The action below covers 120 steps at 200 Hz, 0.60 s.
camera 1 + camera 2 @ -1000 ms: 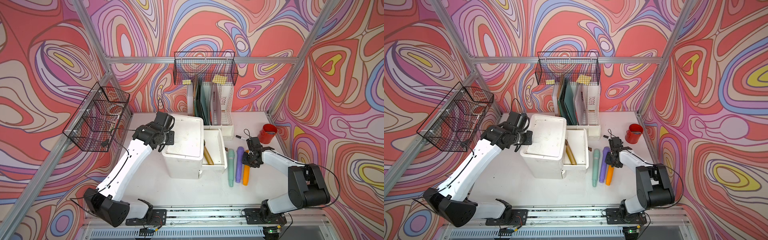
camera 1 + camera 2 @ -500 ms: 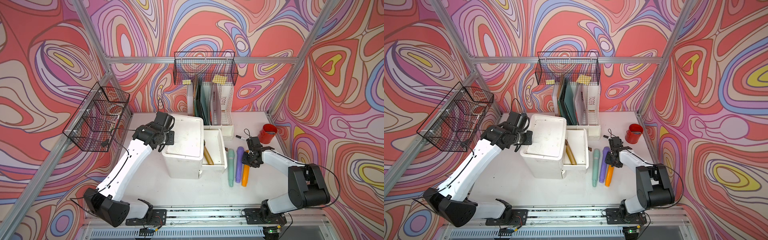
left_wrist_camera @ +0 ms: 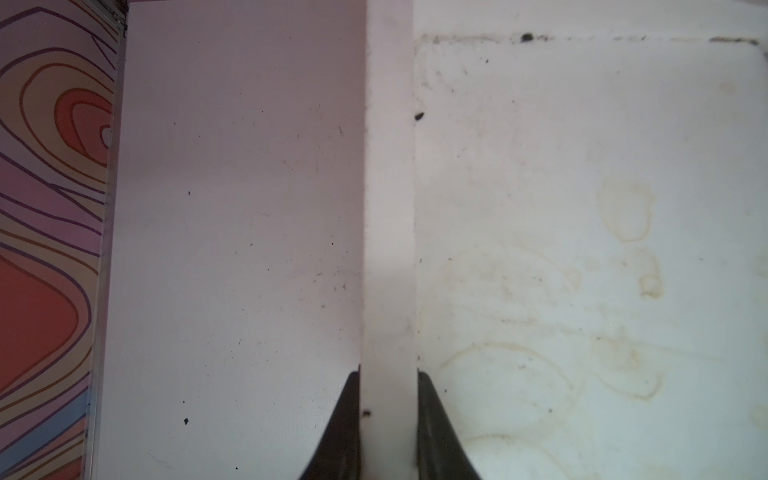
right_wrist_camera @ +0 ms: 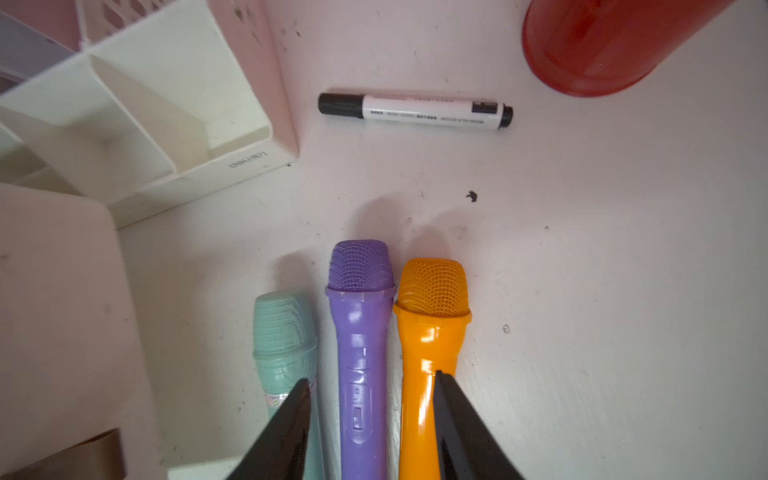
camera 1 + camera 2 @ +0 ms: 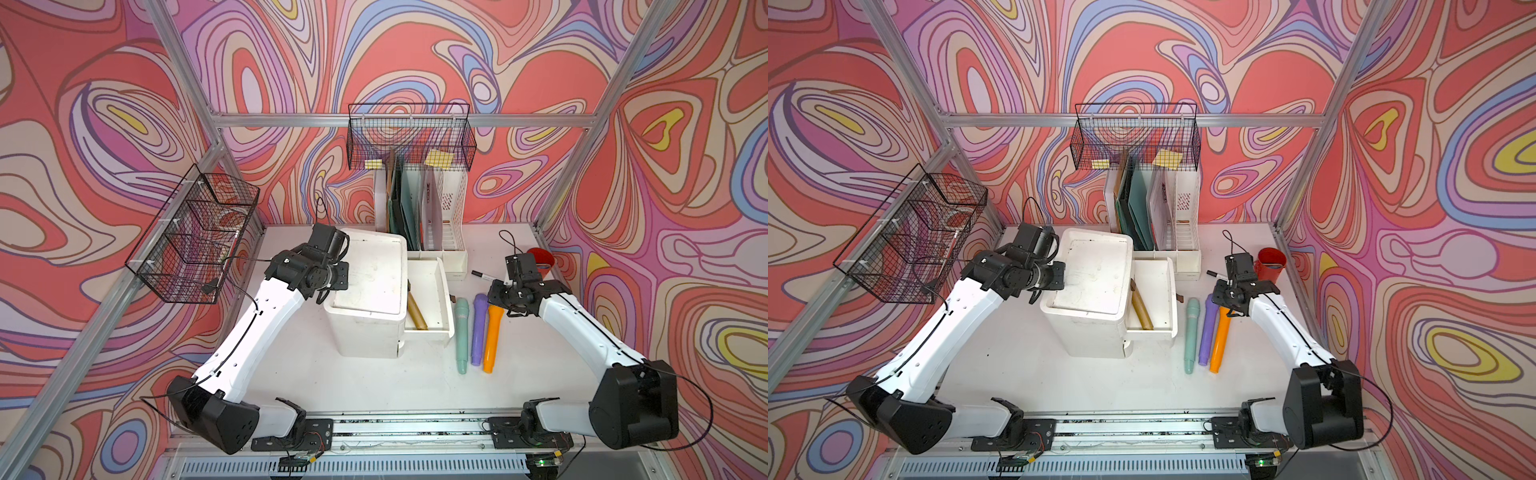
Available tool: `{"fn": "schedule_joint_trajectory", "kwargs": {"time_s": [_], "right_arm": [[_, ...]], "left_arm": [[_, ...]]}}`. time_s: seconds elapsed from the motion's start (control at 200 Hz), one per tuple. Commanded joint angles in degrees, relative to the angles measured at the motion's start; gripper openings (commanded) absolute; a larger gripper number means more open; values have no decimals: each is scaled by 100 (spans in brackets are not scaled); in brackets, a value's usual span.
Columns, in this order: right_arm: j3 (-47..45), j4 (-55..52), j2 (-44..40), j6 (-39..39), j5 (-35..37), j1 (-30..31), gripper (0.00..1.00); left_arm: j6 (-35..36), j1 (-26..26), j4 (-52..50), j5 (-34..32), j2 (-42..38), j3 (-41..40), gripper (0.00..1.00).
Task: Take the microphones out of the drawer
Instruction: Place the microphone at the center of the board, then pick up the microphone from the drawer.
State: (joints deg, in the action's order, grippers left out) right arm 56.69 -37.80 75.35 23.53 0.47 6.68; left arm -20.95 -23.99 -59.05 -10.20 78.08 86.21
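Note:
The white drawer (image 5: 432, 286) (image 5: 1156, 286) stands pulled out of the white cabinet (image 5: 370, 282). A gold-brown microphone (image 5: 417, 311) (image 5: 1142, 309) lies in it. Teal (image 4: 284, 332), purple (image 4: 359, 324) and orange (image 4: 430, 316) microphones lie side by side on the table, right of the drawer. My right gripper (image 4: 372, 376) (image 5: 496, 297) hovers open over their head ends. Its jaws stand astride the purple one, and one finger overlaps the orange one. My left gripper (image 3: 388, 374) (image 5: 336, 282) is shut on the raised rim of the cabinet's top, at its left edge.
A black-capped marker (image 4: 415, 111) and a red cup (image 4: 602, 41) (image 5: 542, 259) sit behind the microphones. A white file organizer (image 5: 424, 216) stands behind the drawer. Wire baskets hang on the back wall (image 5: 409, 137) and the left wall (image 5: 195, 241).
The right gripper has risen and moved back toward the red cup. The left arm, the cabinet and the drawer have not moved.

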Motion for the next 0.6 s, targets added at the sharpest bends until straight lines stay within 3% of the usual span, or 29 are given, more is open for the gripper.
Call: {"fn": "schedule_joint_trajectory", "kwargs": {"time_s": [0.0, 0.305, 0.596], "right_arm": [[145, 158, -293, -207, -762, -42, 48], [173, 965, -589, -52, -2540, -27, 48], [-61, 1382, -561, 62, -3146, 260, 48]], "left_arm": [[164, -40, 52, -172, -73, 18, 0], [121, -36, 76, -153, -65, -8, 0], [93, -38, 70, -123, -34, 1, 0]]}}
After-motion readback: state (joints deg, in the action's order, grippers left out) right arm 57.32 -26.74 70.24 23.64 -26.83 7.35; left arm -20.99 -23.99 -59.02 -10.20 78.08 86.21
